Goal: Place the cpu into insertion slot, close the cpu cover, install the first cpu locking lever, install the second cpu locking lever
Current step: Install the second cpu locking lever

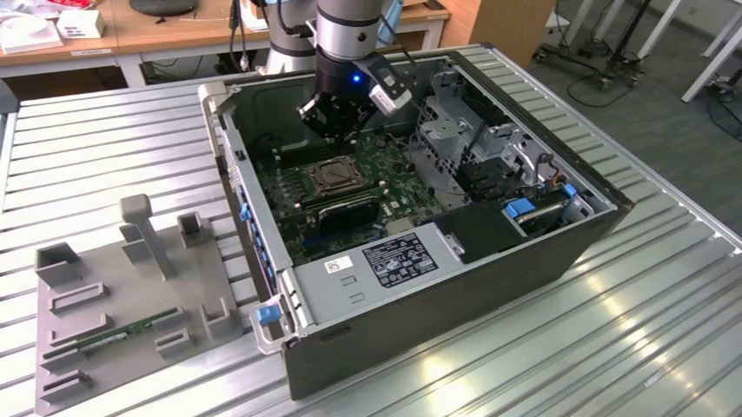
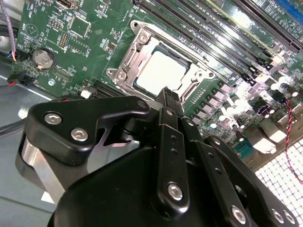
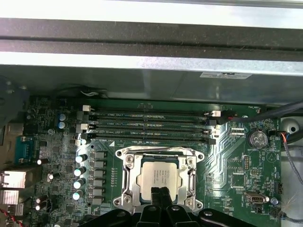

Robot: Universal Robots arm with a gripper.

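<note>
The cpu (image 3: 158, 176) shows its pale metal face in the insertion slot (image 1: 330, 178) on the green board. The silvery cpu cover (image 3: 127, 166) lies flat around it, framing the chip. The cpu (image 2: 161, 71) and the cover frame (image 2: 127, 60) look the same in the second wrist view. Thin metal levers run along two sides of the socket; whether they are latched I cannot tell. My gripper (image 3: 159, 191) hovers above the socket's edge, its two black fingertips pressed together with nothing between them. In the exterior view the gripper (image 1: 334, 130) hangs inside the open case, a little behind the socket.
Long memory slots (image 3: 149, 126) lie beside the socket, and the case wall (image 3: 151, 61) rises just past them. A drive cage (image 1: 464, 139) and power supply (image 1: 394, 256) crowd the case on the exterior view's right. A grey fixture tray (image 1: 116, 313) sits on the slatted table.
</note>
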